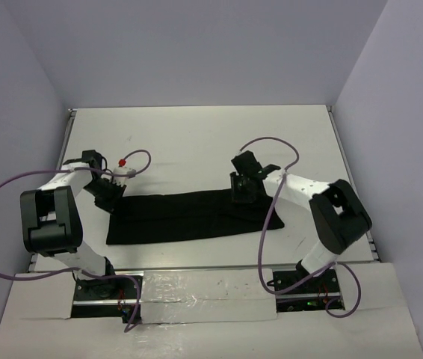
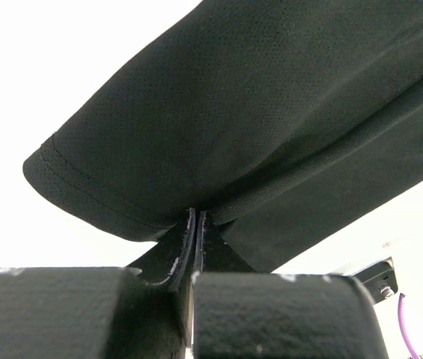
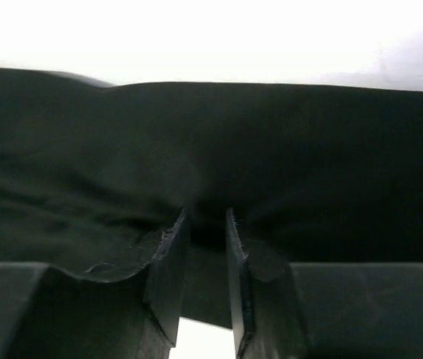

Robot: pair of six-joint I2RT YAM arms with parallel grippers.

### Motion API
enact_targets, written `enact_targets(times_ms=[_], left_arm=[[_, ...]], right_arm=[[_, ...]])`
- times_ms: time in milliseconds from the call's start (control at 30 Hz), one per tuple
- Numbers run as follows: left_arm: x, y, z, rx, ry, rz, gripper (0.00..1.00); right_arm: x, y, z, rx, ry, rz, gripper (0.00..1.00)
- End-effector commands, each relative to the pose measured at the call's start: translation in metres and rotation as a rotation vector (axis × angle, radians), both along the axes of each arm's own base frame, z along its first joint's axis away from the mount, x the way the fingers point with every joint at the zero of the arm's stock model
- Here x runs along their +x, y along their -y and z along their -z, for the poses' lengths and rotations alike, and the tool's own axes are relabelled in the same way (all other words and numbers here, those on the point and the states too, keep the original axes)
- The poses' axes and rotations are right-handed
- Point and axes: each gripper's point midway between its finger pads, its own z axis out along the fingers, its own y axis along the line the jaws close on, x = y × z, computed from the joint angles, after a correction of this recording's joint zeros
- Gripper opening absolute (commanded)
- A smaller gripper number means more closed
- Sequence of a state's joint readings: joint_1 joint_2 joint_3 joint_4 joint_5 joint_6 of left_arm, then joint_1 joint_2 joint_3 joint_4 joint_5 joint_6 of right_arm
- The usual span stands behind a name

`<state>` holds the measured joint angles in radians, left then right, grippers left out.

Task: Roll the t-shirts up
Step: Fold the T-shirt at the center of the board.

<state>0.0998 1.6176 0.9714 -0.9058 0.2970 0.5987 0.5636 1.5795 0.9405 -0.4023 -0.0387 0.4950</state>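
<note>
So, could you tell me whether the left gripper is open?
No, the left gripper is shut, pinching a fold of the t-shirt.

t-shirt across table, left tool at left end, right tool at right

White table under folded black t-shirt

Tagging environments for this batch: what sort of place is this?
Probably a lab robot cell, not a home: a white table boxed in by plain walls, left arm and right arm bolted at its near edge, one black t-shirt laid out.
</note>
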Motion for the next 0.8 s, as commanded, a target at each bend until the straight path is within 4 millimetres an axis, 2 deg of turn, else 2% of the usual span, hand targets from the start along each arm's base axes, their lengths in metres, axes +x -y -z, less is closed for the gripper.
enact_targets(times_ms=[0,100,133,200,233,333,433,600,767], left_arm=[[0.015,-0.002,-0.014,0.013,0.07,0.002,0.02],[0.017,-0.002,-0.015,0.013,0.079,-0.002,0.02],[0.019,-0.002,-0.015,0.016,0.081,-0.008,0.02],[0.021,-0.003,-0.016,0.018,0.088,-0.011,0.02],[0.022,-0.003,-0.016,0.019,0.087,-0.013,0.02],[0.025,-0.003,-0.017,0.021,0.089,-0.016,0.02],[0.027,-0.004,-0.017,0.023,0.087,-0.022,0.02],[0.024,-0.003,-0.016,0.023,0.081,-0.016,0.02],[0.022,-0.005,-0.014,0.034,0.077,-0.011,0.02]], right_arm=[[0.028,-0.022,-0.018,0.053,0.074,-0.021,0.31],[0.012,-0.024,-0.003,0.047,0.019,-0.053,0.21],[-0.003,-0.027,0.001,0.051,0.005,-0.084,0.18],[-0.022,-0.033,0.002,0.069,-0.01,-0.117,0.15],[-0.038,-0.035,0.003,0.07,-0.018,-0.147,0.15],[-0.064,-0.039,0.006,0.056,-0.035,-0.178,0.15],[-0.075,-0.042,0.006,0.058,-0.041,-0.189,0.15],[-0.077,-0.044,0.004,0.04,-0.042,-0.218,0.14],[-0.072,-0.05,-0.025,0.048,0.038,-0.27,0.15]])
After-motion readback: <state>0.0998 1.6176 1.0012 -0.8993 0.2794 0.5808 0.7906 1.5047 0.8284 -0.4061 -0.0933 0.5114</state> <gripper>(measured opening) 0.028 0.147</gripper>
